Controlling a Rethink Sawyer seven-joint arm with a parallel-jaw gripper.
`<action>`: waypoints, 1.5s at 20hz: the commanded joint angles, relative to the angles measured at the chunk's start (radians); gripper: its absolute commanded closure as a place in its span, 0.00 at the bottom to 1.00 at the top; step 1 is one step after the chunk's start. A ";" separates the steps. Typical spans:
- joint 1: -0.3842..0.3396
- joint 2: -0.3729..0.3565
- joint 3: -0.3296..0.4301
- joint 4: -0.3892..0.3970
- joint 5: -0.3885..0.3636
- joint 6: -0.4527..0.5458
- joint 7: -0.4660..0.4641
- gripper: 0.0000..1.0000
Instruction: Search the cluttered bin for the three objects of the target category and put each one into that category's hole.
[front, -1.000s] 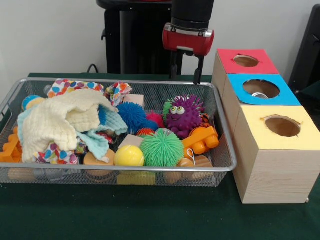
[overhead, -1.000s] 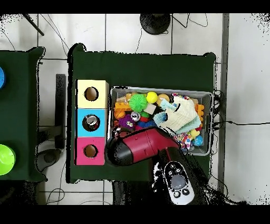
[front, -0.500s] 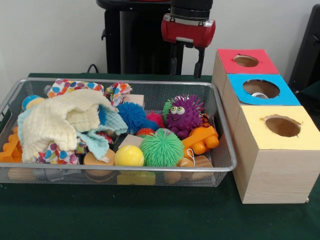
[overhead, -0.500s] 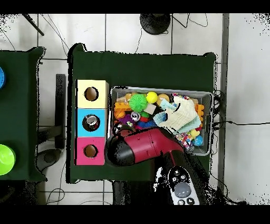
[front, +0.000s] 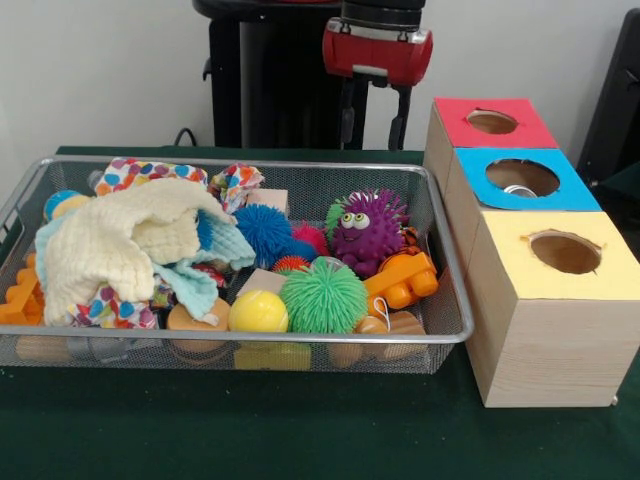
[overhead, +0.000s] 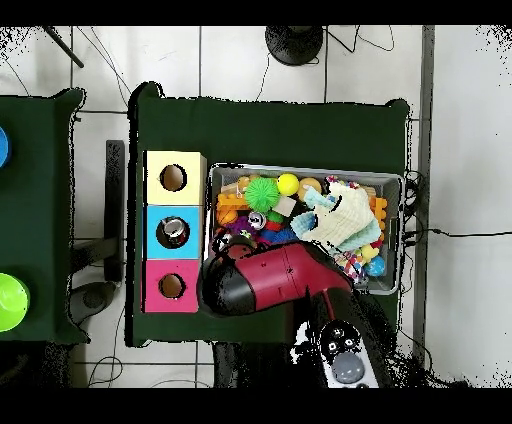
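From the front you see the hand (front: 374, 113) up high behind the bin (front: 445, 250), its two fingers apart and holding nothing; from above the red arm (overhead: 275, 278) hides it. The spiky balls (front: 323, 296) sit in the bin; the three holes (front: 521, 177) are beside it.

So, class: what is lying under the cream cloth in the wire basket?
Under the cream cloth, a light blue cloth and a multicoloured patterned cloth stick out at its edges. Whatever lies beneath its middle is covered and cannot be seen.
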 joint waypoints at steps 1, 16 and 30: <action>-0.016 -0.022 0.033 0.022 0.026 0.112 -0.066 0.00; 0.046 0.259 -0.082 -0.151 -0.134 -0.140 0.023 0.00; 0.103 0.417 -0.181 -0.283 -0.157 -0.314 0.035 0.00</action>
